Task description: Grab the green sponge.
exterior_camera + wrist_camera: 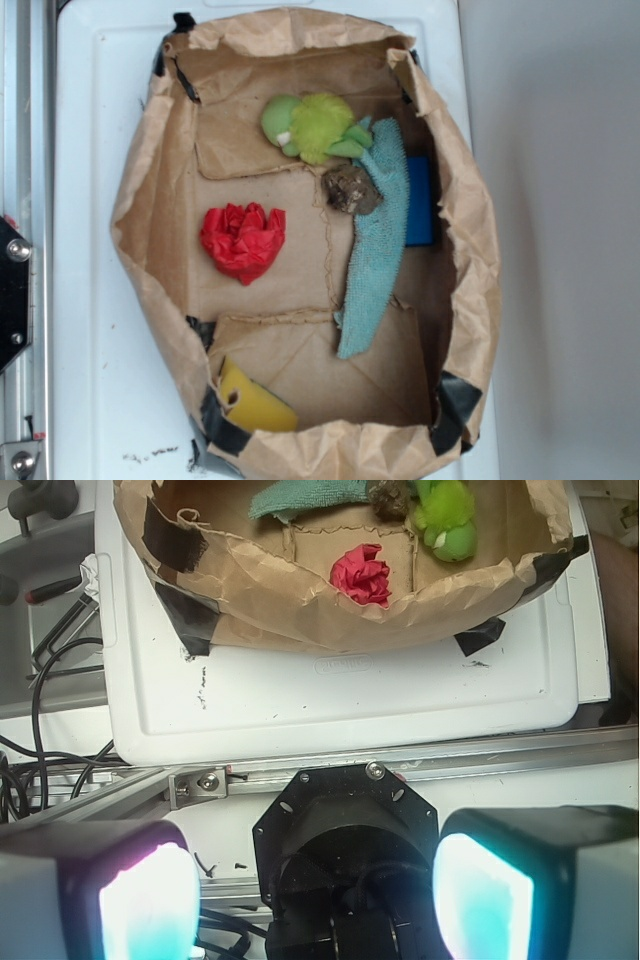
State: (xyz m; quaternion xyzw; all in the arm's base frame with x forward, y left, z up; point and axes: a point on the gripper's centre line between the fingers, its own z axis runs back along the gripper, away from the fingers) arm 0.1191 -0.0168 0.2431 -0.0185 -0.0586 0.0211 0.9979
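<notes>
Fingers point(150, 890) apart, green sponge point(318, 128) touching the teal cloth

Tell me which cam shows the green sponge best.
Exterior. It looks straight down on the whole green sponge, unblocked, at the far end of the paper bag beside the teal cloth. The wrist view catches it only small and oblique at the top edge, over the bag's rim.
</notes>
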